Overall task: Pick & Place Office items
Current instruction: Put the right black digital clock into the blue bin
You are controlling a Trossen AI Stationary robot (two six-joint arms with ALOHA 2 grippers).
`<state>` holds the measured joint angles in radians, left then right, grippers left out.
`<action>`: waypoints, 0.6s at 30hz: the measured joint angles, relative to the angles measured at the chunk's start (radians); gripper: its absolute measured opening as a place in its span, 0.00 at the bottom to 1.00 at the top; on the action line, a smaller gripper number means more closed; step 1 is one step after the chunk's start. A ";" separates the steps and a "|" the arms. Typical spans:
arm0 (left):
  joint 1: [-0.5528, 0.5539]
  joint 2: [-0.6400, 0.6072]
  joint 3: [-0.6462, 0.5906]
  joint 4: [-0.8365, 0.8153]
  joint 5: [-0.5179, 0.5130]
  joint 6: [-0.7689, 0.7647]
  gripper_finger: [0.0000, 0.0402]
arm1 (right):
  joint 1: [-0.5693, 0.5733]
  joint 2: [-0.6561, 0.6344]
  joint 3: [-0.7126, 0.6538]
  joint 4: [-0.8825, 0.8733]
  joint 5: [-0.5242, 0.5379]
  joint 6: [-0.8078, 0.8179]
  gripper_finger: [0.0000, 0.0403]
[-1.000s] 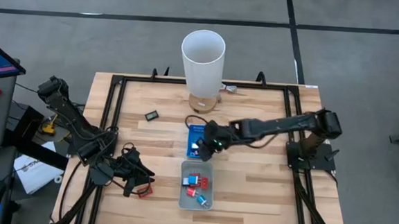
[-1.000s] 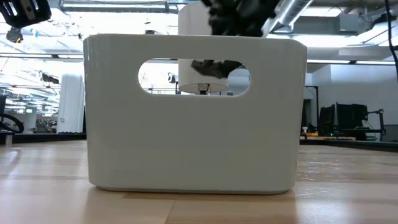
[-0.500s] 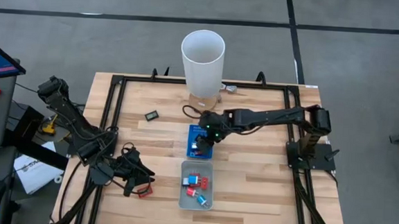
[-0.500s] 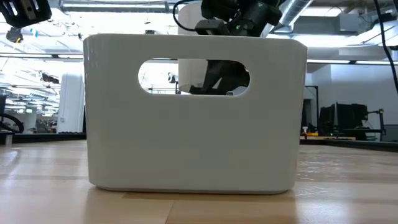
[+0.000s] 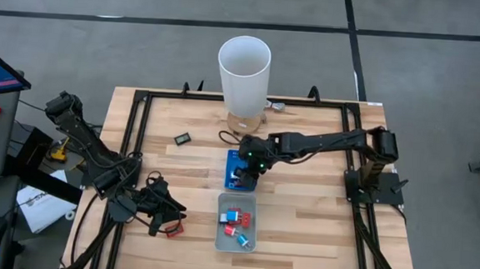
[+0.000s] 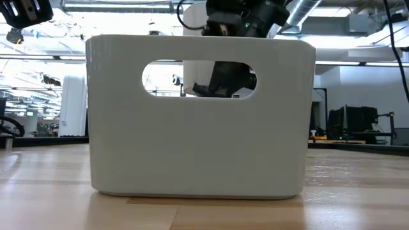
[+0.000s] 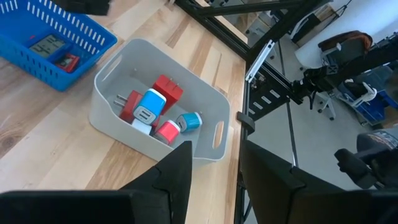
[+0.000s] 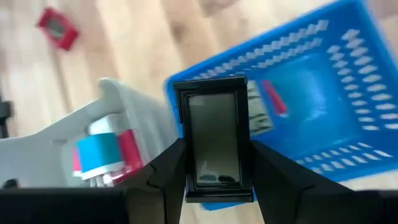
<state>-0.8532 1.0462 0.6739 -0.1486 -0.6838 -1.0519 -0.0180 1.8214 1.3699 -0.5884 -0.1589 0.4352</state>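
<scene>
- Office items: a black, light-faced piece (image 8: 212,138) sits clamped between the right gripper (image 8: 214,163) fingers, poised over the blue tray (image 5: 237,157) at the table's centre.
- A second earlier the right arm reached in from 3 o'clock with its wrist over the tray's lower edge; it has since swung toward 12 o'clock and settled above the tray, barely shifting in the last half second. That reads as the approach finished and a release into the tray due next.
- The blue tray already holds a light-faced piece (image 7: 42,43) and a small red one (image 7: 66,62), seen from the left wrist.
- At 6 o'clock of the blue tray, the pale grey tray (image 5: 220,233) carries red (image 7: 166,89), blue-and-white (image 7: 146,109) and pale blue (image 7: 188,121) pieces.
- Two items lie loose on the wood: a black piece (image 5: 182,138) at about 10 o'clock of the blue tray, and a red one (image 5: 174,229) near the left gripper (image 5: 166,218), so sorting looks unfinished.
- The left gripper rests at the table's 7 o'clock corner, fingers apart and empty.
- The tall white cylinder (image 5: 243,76) stands at 12 o'clock.
- The held piece's face shows faint dark marks, too blurred to read; no brand or label is legible anywhere.
</scene>
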 joint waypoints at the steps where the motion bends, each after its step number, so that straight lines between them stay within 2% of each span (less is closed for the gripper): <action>1: 0.000 0.000 0.000 0.000 0.000 0.000 0.33 | 0.005 0.000 0.002 0.005 0.000 -0.002 0.37; 18: 0.000 0.000 0.000 0.000 0.000 0.000 0.33 | 0.006 0.000 0.002 0.020 0.030 -0.001 0.37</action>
<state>-0.8532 1.0461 0.6739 -0.1486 -0.6838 -1.0522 -0.0123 1.8214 1.3716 -0.5682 -0.1291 0.4339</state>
